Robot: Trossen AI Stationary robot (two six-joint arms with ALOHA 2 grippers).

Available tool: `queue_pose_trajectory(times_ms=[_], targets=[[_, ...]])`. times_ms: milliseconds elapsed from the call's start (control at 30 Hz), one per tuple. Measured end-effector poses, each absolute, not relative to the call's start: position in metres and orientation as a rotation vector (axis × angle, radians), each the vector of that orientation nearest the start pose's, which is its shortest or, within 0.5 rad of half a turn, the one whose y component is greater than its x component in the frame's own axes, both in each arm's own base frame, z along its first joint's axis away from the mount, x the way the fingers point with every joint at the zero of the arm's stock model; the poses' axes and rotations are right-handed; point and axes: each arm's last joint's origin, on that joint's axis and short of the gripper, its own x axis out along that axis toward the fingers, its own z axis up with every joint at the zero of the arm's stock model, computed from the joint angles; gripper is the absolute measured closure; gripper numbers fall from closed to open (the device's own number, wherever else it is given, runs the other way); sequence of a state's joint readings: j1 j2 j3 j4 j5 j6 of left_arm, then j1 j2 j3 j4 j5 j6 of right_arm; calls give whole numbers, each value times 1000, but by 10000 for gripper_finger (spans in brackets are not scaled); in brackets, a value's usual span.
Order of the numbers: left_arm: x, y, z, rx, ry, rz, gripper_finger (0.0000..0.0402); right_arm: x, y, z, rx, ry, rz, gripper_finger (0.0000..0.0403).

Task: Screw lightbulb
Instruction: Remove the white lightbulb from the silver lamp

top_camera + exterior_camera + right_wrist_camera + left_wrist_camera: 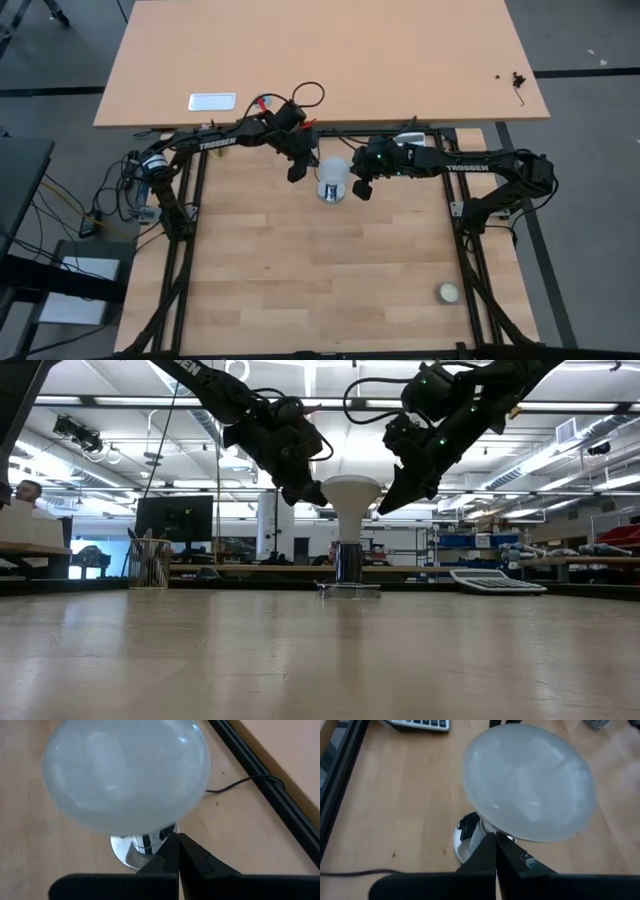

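The white lightbulb (333,174) stands upright, dome up, at the middle of the table. Its grey base (348,560) sits in the round socket disc (349,589) on the table top. My left gripper (316,497) is shut and slants down at the bulb's left side, its tip just under the dome's rim (495,837). My right gripper (386,505) is shut and slants down at the bulb's right side, its tip near the neck below the dome (178,837). My left gripper points its shut fingertips at the bulb's cone under the dome rim (492,827), slanting down from the table's left; I cannot tell whether it touches. My right gripper points its shut fingertips at the bulb's neck (150,839), slanting down from the right; I cannot tell whether it touches.
A small cream-white tub or roll lies near the table's front right. A calculator (495,580) lies toward the far side. The socket's thin black cord (245,782) runs across the wood. A second table top (320,60) with a white object (211,101) stands behind.
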State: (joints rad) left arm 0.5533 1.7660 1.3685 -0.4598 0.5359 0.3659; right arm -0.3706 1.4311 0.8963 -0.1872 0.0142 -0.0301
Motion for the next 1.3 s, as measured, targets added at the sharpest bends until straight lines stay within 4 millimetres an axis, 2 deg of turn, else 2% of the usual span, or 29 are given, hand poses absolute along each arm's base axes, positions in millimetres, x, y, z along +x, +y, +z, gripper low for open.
queue_pose_trajectory(times_ms=[233, 400, 633, 867, 1067, 1300], targets=[[327, 193, 251, -79, 762, -73, 401, 276, -107, 227, 97, 735, -349, 394], [327, 201, 254, -58, 711, -35, 401, 270, -103, 233, 110, 740, -341, 394], [337, 208, 263, -19, 570, -13, 401, 273, -77, 244, 105, 699, -247, 394], [346, 212, 252, -51, 535, -39, 401, 290, -51, 250, 84, 578, -100, 394], [352, 206, 250, -51, 531, -67, 401, 297, -55, 242, 99, 576, -122, 394], [349, 205, 246, -67, 572, -73, 401, 295, -66, 239, 108, 594, -202, 394]])
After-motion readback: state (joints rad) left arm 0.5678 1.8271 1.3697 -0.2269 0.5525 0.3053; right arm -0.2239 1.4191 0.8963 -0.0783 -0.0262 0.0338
